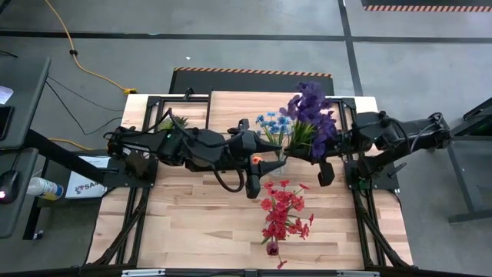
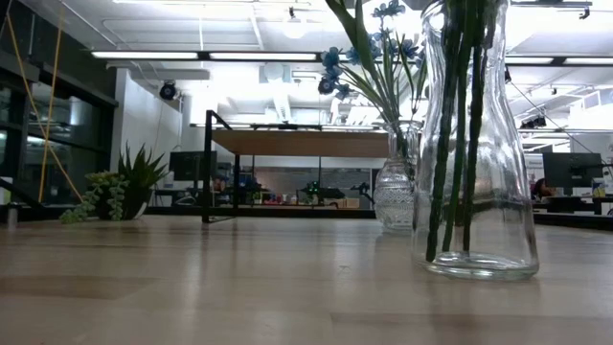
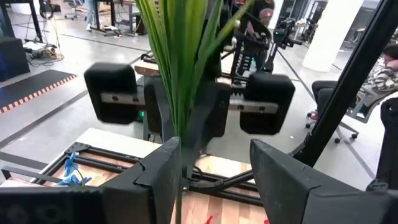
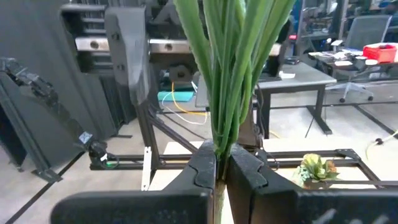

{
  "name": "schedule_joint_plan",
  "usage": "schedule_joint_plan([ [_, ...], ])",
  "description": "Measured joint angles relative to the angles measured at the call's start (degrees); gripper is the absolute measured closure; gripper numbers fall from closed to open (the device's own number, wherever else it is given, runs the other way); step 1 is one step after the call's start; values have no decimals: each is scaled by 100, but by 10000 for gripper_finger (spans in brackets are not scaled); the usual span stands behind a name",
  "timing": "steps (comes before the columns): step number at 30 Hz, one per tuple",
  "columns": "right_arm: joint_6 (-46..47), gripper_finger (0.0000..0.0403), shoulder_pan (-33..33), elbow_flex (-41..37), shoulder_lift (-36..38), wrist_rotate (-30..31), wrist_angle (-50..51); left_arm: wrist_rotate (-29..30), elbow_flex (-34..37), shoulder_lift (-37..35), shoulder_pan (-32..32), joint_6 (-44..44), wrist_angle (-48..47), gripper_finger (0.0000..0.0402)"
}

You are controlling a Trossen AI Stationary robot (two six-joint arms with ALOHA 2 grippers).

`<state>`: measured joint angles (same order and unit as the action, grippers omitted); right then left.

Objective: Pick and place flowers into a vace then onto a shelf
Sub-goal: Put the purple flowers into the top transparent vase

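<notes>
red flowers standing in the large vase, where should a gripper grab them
Grip the red flowers by the stems, above the vase's rim, coming in from the side. They stand upright, and the blooms spread wide while the stems gather into one narrow bundle there.

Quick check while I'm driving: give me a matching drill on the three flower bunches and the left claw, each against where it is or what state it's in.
Things:
1. purple flowers
2. blue flowers
3. red flowers
4. left claw

Places or states:
A. in the large glass vase near the table's front edge
B. stems pinched in the right claw
C. open, green stems between its fingers
D. in the smaller vase farther back

Pairs: 1-B, 2-D, 3-A, 4-C
</notes>
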<state>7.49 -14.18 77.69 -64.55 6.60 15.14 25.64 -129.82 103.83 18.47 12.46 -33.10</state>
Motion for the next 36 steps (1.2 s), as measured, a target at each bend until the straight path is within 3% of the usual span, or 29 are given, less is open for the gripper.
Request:
schedule_joint_plan([
  [10,-2,395,-2,0,310,244,144,-71,0,-81,-6,3,-139,176],
  [19,-2,395,-4,0,676,301,574,42,2,-240,-6,256,-885,177],
  [28,256,395,-11,1,878,410,1702,43,0,-282,-6,901,-2070,179],
  [36,617,395,-11,-327,861,443,2382,43,2,-280,-6,1980,-3756,181],
])
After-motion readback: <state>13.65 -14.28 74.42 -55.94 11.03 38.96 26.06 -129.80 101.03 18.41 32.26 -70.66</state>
